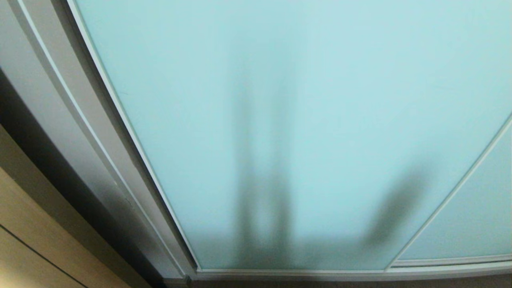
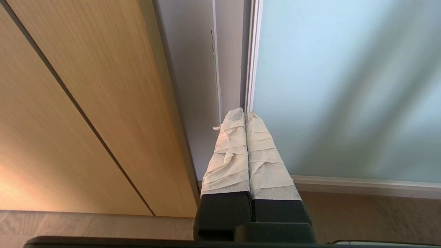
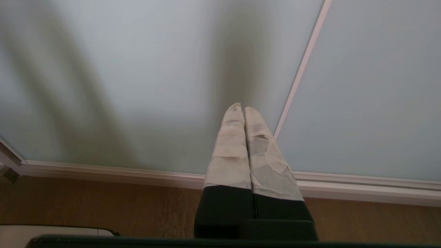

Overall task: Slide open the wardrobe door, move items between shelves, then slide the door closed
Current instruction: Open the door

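Both taped hands, left hand (image 2: pixel 245 112) and right hand (image 3: pixel 240 107), are closed and empty before the shut sliding wardrobe door (image 1: pixel 304 120).

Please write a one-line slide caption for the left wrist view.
Shut left hand pointing at the frosted sliding wardrobe door, closed against its frame.

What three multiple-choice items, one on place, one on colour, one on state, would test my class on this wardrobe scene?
1. In the left wrist view, the left end effector points at:
A. the door's frame edge
B. a shelf
C. a cushion

2. The sliding wardrobe door is:
A. clear
B. frosted pale aqua-blue
C. mirrored

3. The right end effector is:
A. wide open
B. holding a cushion
C. shut, empty

Answers: A, its tips line up with the silvery frame; B, only blurred shadows show through it; C, its wrapped fingers are pressed together with nothing between.
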Tool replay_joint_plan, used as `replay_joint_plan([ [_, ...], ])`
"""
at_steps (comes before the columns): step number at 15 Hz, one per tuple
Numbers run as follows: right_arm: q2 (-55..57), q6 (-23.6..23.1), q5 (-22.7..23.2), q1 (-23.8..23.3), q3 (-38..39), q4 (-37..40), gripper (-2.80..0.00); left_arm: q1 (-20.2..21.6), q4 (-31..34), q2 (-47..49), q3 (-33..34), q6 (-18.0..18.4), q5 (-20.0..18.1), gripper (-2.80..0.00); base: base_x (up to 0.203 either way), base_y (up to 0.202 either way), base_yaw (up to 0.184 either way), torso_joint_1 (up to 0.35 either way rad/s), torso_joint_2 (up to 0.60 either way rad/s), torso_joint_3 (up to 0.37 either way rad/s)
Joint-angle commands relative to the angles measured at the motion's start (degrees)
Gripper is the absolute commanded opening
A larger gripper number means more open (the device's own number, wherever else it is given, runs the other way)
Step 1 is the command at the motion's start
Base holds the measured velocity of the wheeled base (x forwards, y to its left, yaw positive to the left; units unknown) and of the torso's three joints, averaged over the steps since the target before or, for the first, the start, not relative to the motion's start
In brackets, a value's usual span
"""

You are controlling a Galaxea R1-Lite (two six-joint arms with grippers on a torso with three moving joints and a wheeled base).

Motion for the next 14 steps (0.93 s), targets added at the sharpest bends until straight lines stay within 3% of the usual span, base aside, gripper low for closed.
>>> replay_joint_plan([
  [1, 0.1, 0.0, 0.1, 0.0, 0.0, 0.1, -2.80, 0.0, 0.0, 0.1, 0.1, 0.0, 0.0, -2.80, 0.000, 0.000, 0.000, 0.000, 0.00, 0.000],
  [14, 0.1, 0.0, 0.0, 0.0, 0.0, 0.1, -2.80, 0.0, 0.0, 0.1, 0.1, 0.0, 0.0, -2.80, 0.000, 0.000, 0.000, 0.000, 0.00, 0.000],
])
